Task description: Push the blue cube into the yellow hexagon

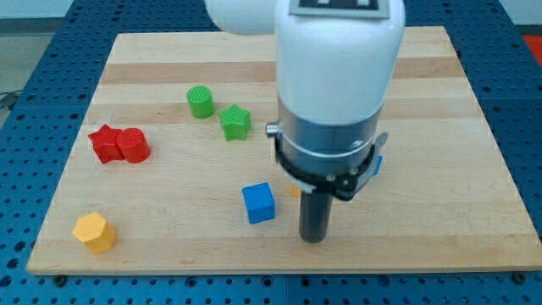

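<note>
A pale wooden board [152,246] lies on a blue perforated table [17,169]. At the view's far left, near the bottom edge, sits the yellow hexagon [94,232], alone. Above it, toward the middle left, two red blocks [119,145] touch each other; their shapes are hard to make out. Further right and higher are a green cylinder [200,101] and, just beside it, a green star [235,122]. Lower, near the centre, sits the blue cube [258,203], well apart from the hexagon. Just right of the cube, a white robot arm [339,68] ends in a dark rod; my tip [314,240] rests on the board slightly below and right of the cube, not touching it. There are no fingers on this arm, only the rod, so nothing is held. Slivers of an orange piece [293,190] and another blue piece [378,165] peek from behind the arm. The risk is an off-centre push: striking the cube's lower corner could spin it upward, past the hexagon.
</note>
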Robot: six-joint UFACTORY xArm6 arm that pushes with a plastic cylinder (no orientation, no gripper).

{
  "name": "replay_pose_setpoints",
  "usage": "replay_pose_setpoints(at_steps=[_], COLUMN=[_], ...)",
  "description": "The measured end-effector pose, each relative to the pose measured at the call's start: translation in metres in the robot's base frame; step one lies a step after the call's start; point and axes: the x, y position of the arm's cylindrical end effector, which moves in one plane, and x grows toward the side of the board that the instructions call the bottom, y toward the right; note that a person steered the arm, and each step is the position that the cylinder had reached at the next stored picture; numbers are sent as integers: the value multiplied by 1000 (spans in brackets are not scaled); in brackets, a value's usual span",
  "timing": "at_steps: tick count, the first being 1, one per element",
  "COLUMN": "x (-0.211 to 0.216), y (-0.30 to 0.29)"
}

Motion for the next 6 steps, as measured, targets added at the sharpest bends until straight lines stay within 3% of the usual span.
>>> replay_pose_setpoints(at_steps=[1,2,6], x=[-66,-85,-69], y=[1,-4,-49])
